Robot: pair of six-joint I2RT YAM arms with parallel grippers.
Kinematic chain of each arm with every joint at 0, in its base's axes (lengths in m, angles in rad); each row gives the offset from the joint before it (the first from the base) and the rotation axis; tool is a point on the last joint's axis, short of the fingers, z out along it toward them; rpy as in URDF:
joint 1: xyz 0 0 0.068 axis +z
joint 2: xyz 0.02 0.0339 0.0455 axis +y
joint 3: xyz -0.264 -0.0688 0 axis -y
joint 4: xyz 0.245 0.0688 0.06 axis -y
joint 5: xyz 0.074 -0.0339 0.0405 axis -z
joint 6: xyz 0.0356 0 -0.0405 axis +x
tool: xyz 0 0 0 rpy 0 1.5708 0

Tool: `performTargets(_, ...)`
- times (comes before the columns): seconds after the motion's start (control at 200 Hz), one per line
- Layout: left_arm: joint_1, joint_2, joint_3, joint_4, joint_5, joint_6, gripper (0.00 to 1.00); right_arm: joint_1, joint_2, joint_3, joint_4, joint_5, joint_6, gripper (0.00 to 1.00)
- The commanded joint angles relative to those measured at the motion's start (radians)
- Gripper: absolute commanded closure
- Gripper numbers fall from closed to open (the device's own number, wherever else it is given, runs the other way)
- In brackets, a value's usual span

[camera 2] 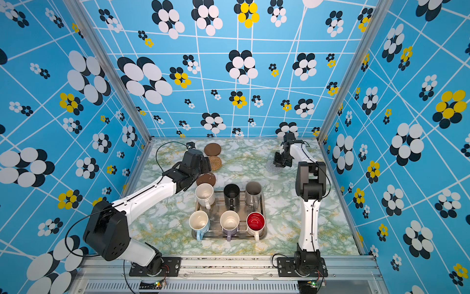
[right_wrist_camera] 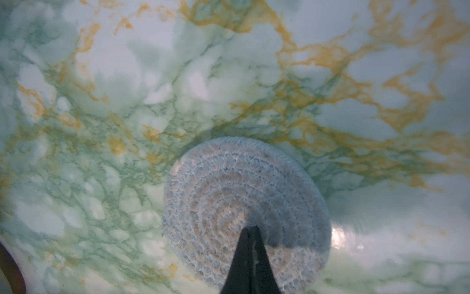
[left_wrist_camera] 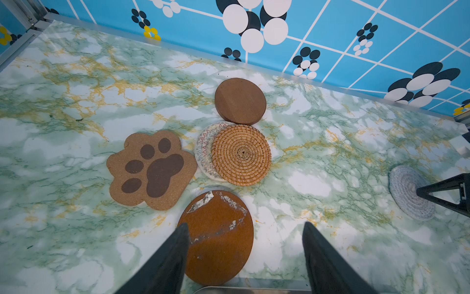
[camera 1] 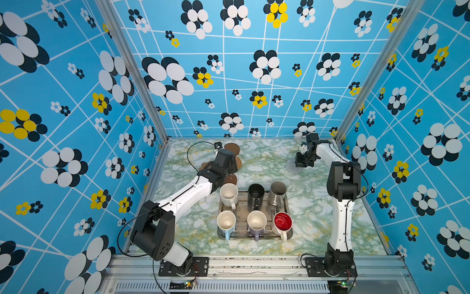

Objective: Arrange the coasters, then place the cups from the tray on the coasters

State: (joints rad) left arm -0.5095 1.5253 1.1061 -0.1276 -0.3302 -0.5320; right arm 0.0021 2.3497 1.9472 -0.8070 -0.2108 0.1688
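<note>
A: Which step?
B: Arranging coasters (left_wrist_camera: 152, 170). Right gripper (right_wrist_camera: 250, 229), closed, rests on the grey mat (right_wrist_camera: 229, 191); left gripper (left_wrist_camera: 245, 225) gapes empty over a brown disc (left_wrist_camera: 218, 244) beside the tray (camera 1: 241, 235).
A: Next?
B: Likely unstack the rattan mat (left_wrist_camera: 241, 155).

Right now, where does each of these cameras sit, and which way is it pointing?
Both top views: high above the front edge, facing down and back over the table; the left arm and right arm show whole.
Left wrist: on the left arm, facing down past its open left jaws at the paw coaster and rattan coaster.
Right wrist: on the right arm, facing straight down at the grey coaster, shut right jaws over it.
Shared: both wrist views show the grey coaster.
</note>
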Motion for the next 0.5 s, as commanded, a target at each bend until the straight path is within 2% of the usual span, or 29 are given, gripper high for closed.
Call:
performTargets(0.0, 0.009, -0.033, -0.013, 0.005, -0.008, 0.007, 0.28, -0.025, 0.019, -0.02, -0.092, 0.084, -0.009, 0.96)
performTargets(0.35, 0.009, -0.045, -0.029, 0.012, -0.007, 0.001, 0.28, -0.032, -0.016, -0.012, -0.09, 0.021, -0.002, 0.96)
performTargets(0.495, 0.009, -0.044, -0.032, 0.019, -0.009, -0.003, 0.29, -0.03, -0.05, 0.044, -0.119, 0.007, -0.002, 0.95)
